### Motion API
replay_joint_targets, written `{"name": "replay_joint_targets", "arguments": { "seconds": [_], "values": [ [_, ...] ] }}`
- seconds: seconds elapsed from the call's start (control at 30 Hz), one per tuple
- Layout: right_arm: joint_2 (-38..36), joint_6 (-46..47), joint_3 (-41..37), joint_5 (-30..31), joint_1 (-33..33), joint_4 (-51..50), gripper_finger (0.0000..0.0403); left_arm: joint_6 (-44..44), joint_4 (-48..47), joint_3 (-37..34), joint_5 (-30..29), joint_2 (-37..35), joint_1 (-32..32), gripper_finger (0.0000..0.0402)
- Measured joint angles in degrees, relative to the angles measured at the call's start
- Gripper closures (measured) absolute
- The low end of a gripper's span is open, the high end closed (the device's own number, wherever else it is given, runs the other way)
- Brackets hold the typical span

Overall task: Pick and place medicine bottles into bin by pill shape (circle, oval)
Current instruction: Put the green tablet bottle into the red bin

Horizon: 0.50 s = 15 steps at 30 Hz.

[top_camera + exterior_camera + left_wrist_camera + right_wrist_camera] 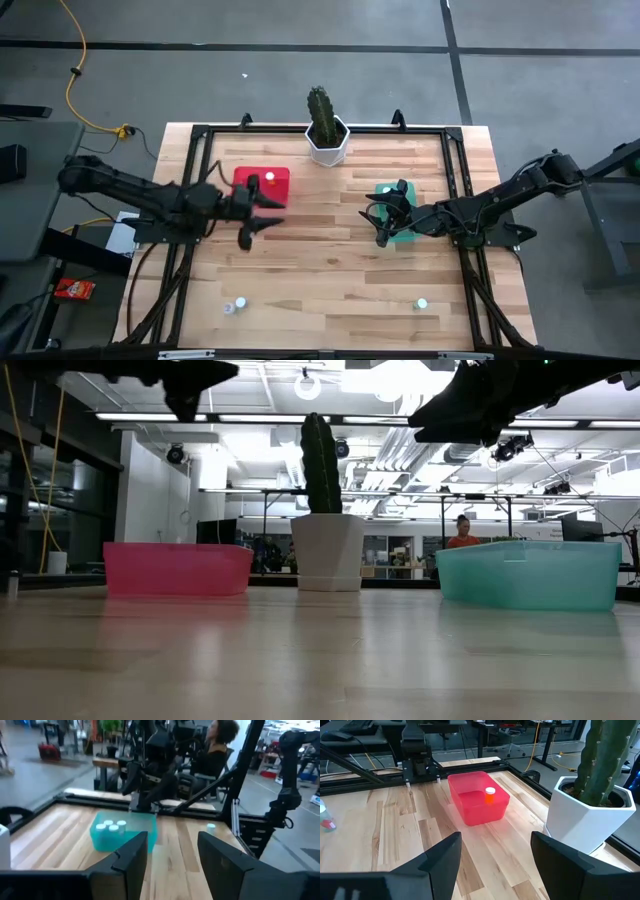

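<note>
A red bin (262,185) on the table's left half holds one orange bottle with a white cap (490,794). The teal bin (122,832) on the right half holds four white-capped bottles (111,826). Three more bottles stand near the table's front edge, two at the left (230,307) and one at the right (421,303). My left gripper (262,215) hovers open just in front of the red bin, pointing level toward the right, with nothing between its fingers. My right gripper (385,215) hangs open over the teal bin, also empty.
A white hexagonal pot with a cactus (327,140) stands at the far edge between the bins. A black frame (455,160) runs round the tabletop. Bare wood lies between the two bins and along the front. A person (462,532) sits in the room beyond.
</note>
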Motion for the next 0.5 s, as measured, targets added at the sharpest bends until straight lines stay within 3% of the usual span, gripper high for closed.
{"name": "replay_joint_targets", "arguments": {
  "seconds": [0.27,0.5],
  "values": [
    [-0.02,-0.04,0.00,0.00,0.00,0.02,0.0171,5.80,-0.36,-4.13,-10.33,-1.44,-7.89,0.0238],
    [-0.02,-0.04,0.00,0.00,0.00,0.02,0.0171,6.36,0.24,-4.11,-11.09,-1.45,-8.49,0.0238]
  ]
}}
